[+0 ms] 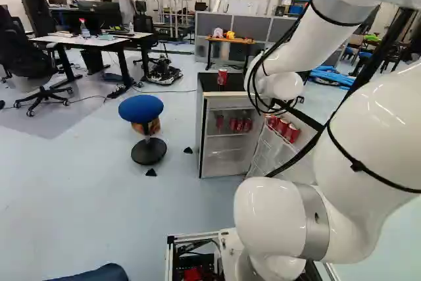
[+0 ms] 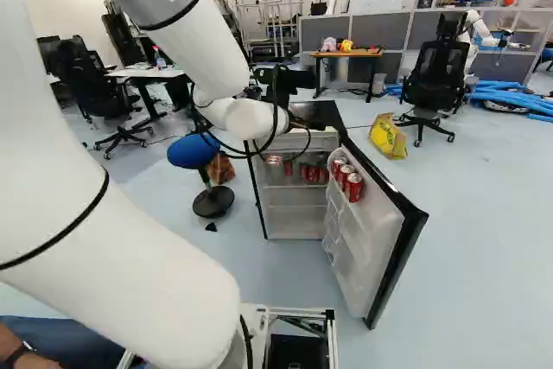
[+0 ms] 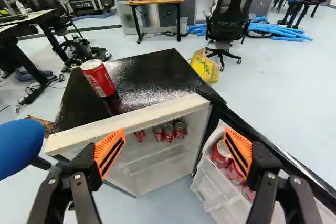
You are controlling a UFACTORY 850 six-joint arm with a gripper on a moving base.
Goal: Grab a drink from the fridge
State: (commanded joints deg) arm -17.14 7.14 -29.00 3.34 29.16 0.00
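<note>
In the right base view my gripper [image 2: 290,79] shows as a dark shape near the fridge top [image 2: 320,113]. The wrist view has the gripper [image 3: 175,150] open, its orange-padded fingers wide apart with nothing gripped. Ahead of them stands the fridge [image 3: 128,115] with its door swung out. One red can [image 3: 98,78] is upright on its black top, ahead of the finger with the orange pad [image 3: 109,151]. Several red cans [image 3: 169,132] stand on the upper shelf inside. More red cans [image 2: 346,176] sit in the rack of the open door [image 2: 390,231].
A blue stool [image 1: 141,108] stands beside the fridge. Behind it are a yellow bag [image 2: 388,136], an office chair [image 2: 435,75], blue tubes [image 3: 275,29] and a small wooden table [image 3: 156,0]. Desks [image 1: 99,41] stand farther off. Another robot [image 2: 486,34] is at the back.
</note>
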